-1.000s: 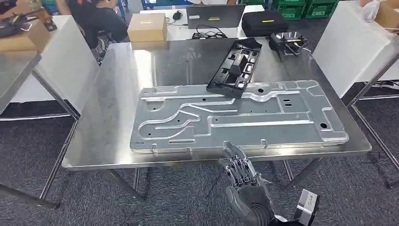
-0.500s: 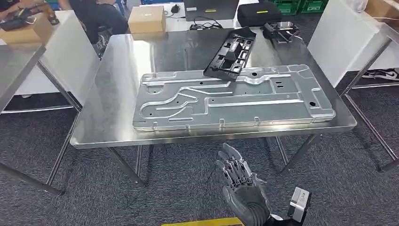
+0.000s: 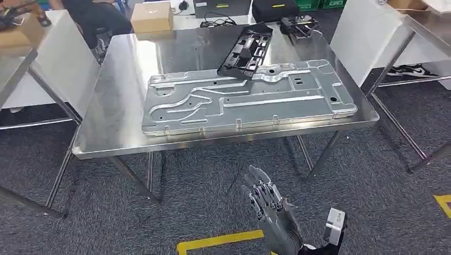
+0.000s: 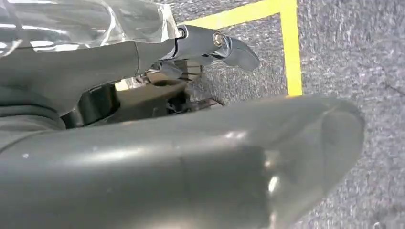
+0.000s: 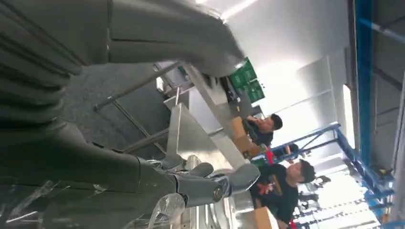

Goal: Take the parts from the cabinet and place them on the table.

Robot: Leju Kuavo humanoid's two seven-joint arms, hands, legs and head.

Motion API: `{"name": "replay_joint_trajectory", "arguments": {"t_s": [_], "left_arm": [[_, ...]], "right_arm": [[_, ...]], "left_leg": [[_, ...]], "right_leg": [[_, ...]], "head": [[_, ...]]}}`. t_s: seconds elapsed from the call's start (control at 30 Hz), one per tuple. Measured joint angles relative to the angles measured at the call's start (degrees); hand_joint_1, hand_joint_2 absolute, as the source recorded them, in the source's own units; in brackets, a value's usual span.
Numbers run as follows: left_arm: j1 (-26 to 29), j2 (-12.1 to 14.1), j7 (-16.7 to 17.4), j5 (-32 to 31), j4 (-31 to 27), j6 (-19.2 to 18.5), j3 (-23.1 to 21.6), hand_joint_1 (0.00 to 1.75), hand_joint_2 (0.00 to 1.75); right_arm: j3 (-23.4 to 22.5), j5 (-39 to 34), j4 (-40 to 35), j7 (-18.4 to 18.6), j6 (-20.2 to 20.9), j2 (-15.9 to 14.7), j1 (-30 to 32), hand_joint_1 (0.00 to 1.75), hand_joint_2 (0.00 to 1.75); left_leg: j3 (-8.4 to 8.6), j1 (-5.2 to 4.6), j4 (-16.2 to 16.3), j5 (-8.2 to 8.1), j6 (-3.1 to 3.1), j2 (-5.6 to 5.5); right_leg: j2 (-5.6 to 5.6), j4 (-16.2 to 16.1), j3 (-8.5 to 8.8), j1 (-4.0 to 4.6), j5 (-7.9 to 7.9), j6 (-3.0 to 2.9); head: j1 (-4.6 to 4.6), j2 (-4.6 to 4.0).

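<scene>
The large flat pressed grey metal panel (image 3: 247,98) lies on the stainless steel bench (image 3: 111,122), long side along the near edge, and it takes most of the bench top. The black plastic ribbed frame part (image 3: 245,50) rests with its near end on the far edge of the panel and its far end on the bench surface, so it sits a little tilted. Both parts look already placed, and I judge that this delivery step is done and the next part must come from the cabinet, which I cannot see here.

The right hand (image 3: 268,210) hangs low in front of the bench, over the grey carpet floor (image 3: 175,202), well apart from the panel. Its fingers are stretched and apart, and it holds nothing. In the right wrist view the same hand (image 5: 191,183) shows fingers extended with nothing between them. The left hand (image 4: 157,157) is seen very close in its wrist view, above the floor; no object is visible in it, but how far it is open I cannot tell.

Around, a yellow tape line (image 3: 218,241) marks the floor near the robot. Behind the bench stand a brown cardboard box (image 3: 151,16) and a black case (image 3: 274,9). Another steel bench (image 3: 16,58) stands at the left and one more at the right, so the passage for turning is narrow. People sit at the far left.
</scene>
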Motion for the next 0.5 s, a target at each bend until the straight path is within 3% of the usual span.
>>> {"name": "replay_joint_trajectory", "arguments": {"t_s": [0.03,0.07,0.1,0.17,0.2,0.23,0.27,0.33,0.37,0.4,0.43,0.5], "left_arm": [[0.0,-0.1,0.0,0.0,0.0,0.0,0.0,0.0,0.0],[0.0,-0.1,-0.1,0.0,0.0,0.1,0.0,0.0,0.0],[0.0,-0.1,-0.1,0.0,0.0,0.1,0.0,0.0,0.0],[0.3,-0.1,-0.1,0.0,0.0,0.1,0.0,0.0,0.0],[0.3,-0.1,-0.1,0.0,0.0,0.0,0.0,0.0,0.0],[0.4,-0.1,-0.1,0.0,0.0,0.1,0.0,0.0,0.0],[0.4,-0.1,-0.1,0.0,0.0,0.0,0.0,0.0,0.0],[0.3,-0.3,-0.2,0.0,0.0,0.0,0.0,0.0,0.0],[0.3,-0.3,-0.2,0.0,0.0,-0.2,0.0,0.0,0.0],[0.2,-0.2,-0.2,0.1,0.0,-0.4,0.0,0.0,0.0],[0.2,-0.2,-0.1,0.1,0.0,-0.7,0.0,0.0,0.0],[0.2,-0.2,-0.1,0.3,0.0,-1.3,0.0,0.0,0.0]], "right_arm": [[0.0,0.0,0.0,0.0,0.0,0.0,0.1,0.0,0.0],[0.0,0.0,0.0,0.0,0.0,0.0,0.1,0.0,0.0],[-0.1,0.0,0.0,0.0,0.0,0.0,0.1,0.0,0.0],[-0.2,0.0,0.2,0.0,0.1,0.0,0.2,0.0,0.0],[-0.2,0.0,0.3,0.0,0.1,0.0,0.3,0.0,0.0],[-0.2,0.0,0.4,0.0,0.1,0.0,0.5,0.0,0.0],[-0.2,0.0,0.5,0.0,0.1,0.0,0.6,0.0,0.0],[-0.2,0.0,0.5,0.0,0.1,0.0,0.7,0.0,0.0],[-0.2,0.0,0.5,0.0,0.1,0.0,0.7,0.0,0.0],[-0.2,-0.1,0.6,-0.1,0.2,0.0,0.7,0.0,0.0],[-0.2,-0.2,0.6,-0.2,0.4,0.1,0.7,0.0,0.0],[-0.2,-0.5,0.7,-0.6,0.8,0.3,0.9,0.0,0.0]], "left_leg": [[0.06,0.7,-0.8,0.68,0.23,0.49],[0.02,0.67,-1.0,1.05,0.39,1.08],[-0.18,0.69,-1.0,1.22,0.69,1.5],[-0.43,0.48,-0.9,1.4,0.94,2.88],[-0.59,0.42,-0.9,1.45,0.94,3.46],[-0.68,0.42,-0.8,1.5,0.9,4.12],[-0.71,0.43,-0.7,1.49,0.89,4.74],[-0.65,0.46,-0.5,1.36,0.7,5.83],[-0.64,0.37,-0.2,1.13,0.36,6.35],[-0.97,-0.29,0.3,0.77,-0.11,6.79],[-1.05,-0.36,0.4,0.76,-0.19,7.3],[-0.98,-0.33,0.4,0.75,-0.23,8.22]], "right_leg": [[0.15,0.2,-0.24,0.31,0.03,0.34],[-1.27,1.3,-0.85,0.13,-1.13,0.34],[-2.16,4.5,-2.17,0.27,-3.59,0.4],[-2.76,14.7,-6.31,0.11,-8.66,0.76],[-2.76,18.0,-7.49,0.11,-9.77,0.95],[-2.81,19.0,-7.59,0.09,-9.65,1.07],[-2.99,17.0,-6.1,0.06,-8.33,1.17],[-4.23,7.5,-0.28,-0.05,-4.23,1.21],[-6.42,2.3,2.78,-0.02,-2.74,1.14],[-7.92,0.6,3.27,0.75,-3.52,0.75],[-7.0,0.7,2.91,0.35,-3.22,-0.02],[-6.09,0.8,2.62,0.69,-3.24,-0.25]], "head": [[0.0,0.0],[0.02,0.0],[0.02,0.0],[0.02,0.0],[0.02,0.0],[0.02,0.0],[0.02,0.0],[0.02,0.0],[0.02,-0.02],[0.04,0.0],[-0.07,-0.02],[-0.04,0.0]]}}
